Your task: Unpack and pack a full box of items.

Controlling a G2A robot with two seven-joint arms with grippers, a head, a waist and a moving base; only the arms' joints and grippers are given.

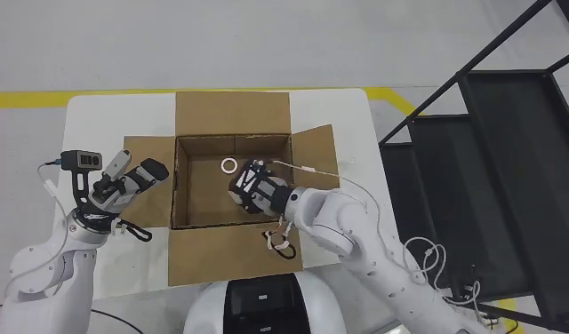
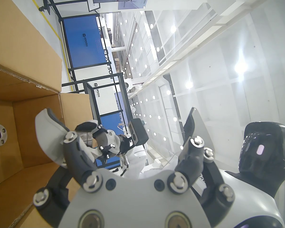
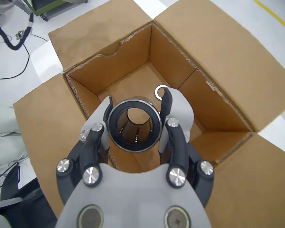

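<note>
First, box (image 1: 233, 112): it stands open on the table (image 1: 107, 121) with all four flaps folded out flat. Its inner walls are plain cardboard, and one top edge is torn ragged.
Right gripper (image 3: 137, 105): yours sits over the box's opening, pointing down into it. Its two fingers are clamped on opposite sides of the bearing.
Bearing (image 3: 135, 129): a metal sleeve with a dark end ring, held upright in your right gripper with the bore facing up. It hangs within the box's opening, apart from all four walls. Whether its lower end touches the box floor cannot be told.
Ring (image 1: 229, 165): a small metal ring lies flat on the box floor, nearer the far wall than the near one and just beyond the bearing. In the right wrist view one fingertip hides part of it.
Left gripper (image 1: 135, 169): yours is outside the box, over its left flap. The fingers are spread wide with nothing between them.
Cable (image 1: 302, 167): a thin white lead runs across the box's right flap.
</note>
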